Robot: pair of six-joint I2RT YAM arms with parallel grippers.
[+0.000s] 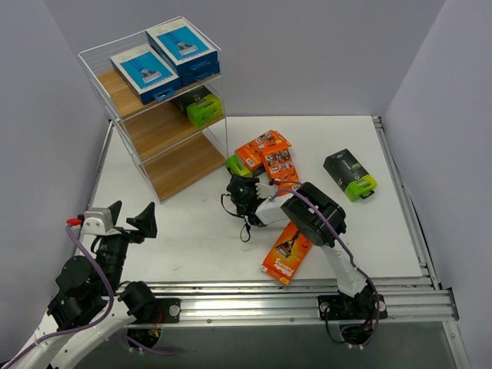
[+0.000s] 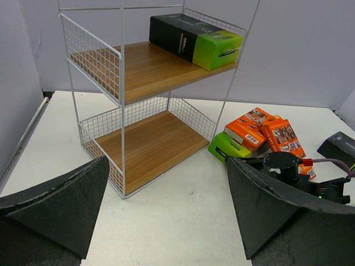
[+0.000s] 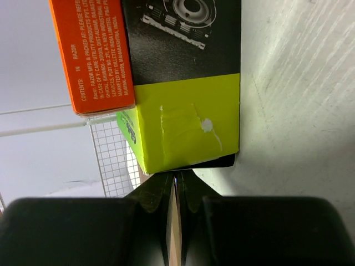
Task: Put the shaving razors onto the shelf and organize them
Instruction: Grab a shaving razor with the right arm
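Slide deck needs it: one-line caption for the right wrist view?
Right gripper, shut, at the lime-green end of a black razor pack, an orange pack alongside, shelf wire mesh behind.

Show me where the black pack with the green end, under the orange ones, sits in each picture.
Top view: black-and-green pack, only its green end showing, left of the orange packs.
Left wrist view: right of centre, beside the shelf.
Right wrist view: fills the middle.
Shared landmark: the orange packs on it.
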